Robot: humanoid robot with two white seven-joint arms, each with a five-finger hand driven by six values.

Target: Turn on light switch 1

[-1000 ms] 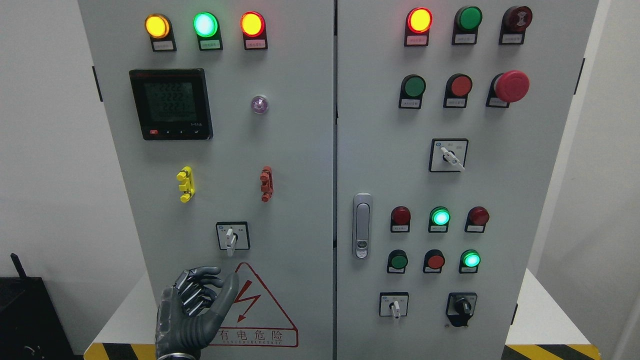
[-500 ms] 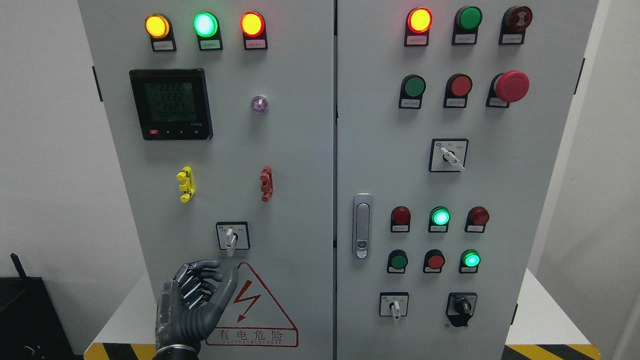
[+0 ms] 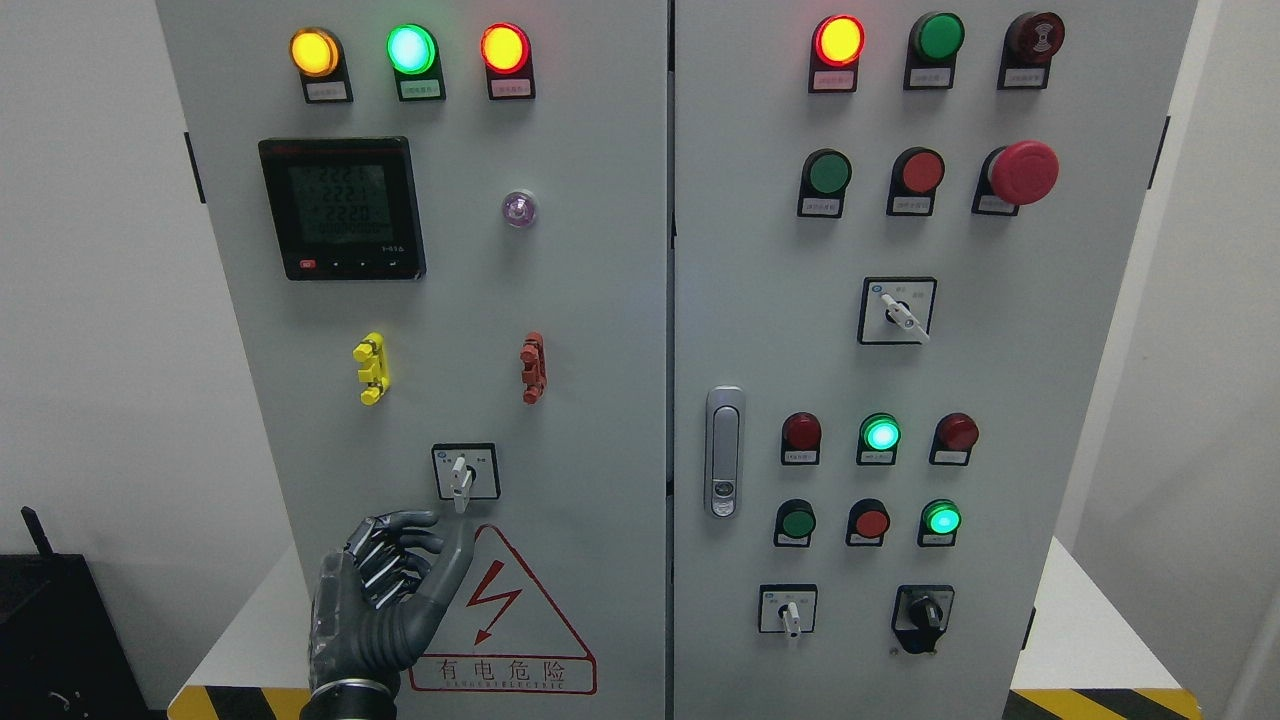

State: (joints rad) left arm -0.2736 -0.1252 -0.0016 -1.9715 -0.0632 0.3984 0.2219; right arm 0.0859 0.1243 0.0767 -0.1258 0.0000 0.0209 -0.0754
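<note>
- Left hand (image 3: 385, 600): raised in front of the left cabinet door (image 3: 590, 300), fingers loosely curled, thumb up, holding nothing; thumb tip just below the switch (image 3: 461, 474).
- Switch: small rotary selector, low on the left door, above the warning triangle (image 3: 520, 620); white lever pointing down.
- Step in hand (judged): final approach to the lever. Done well, thumb and forefinger close on the lever alone, then turn it about its axis without pushing on the door.
- Change from the earlier frames: the hand has risen slightly and moved nearer the switch; lever position and lamps unchanged.
- Right hand: out of view.
</note>
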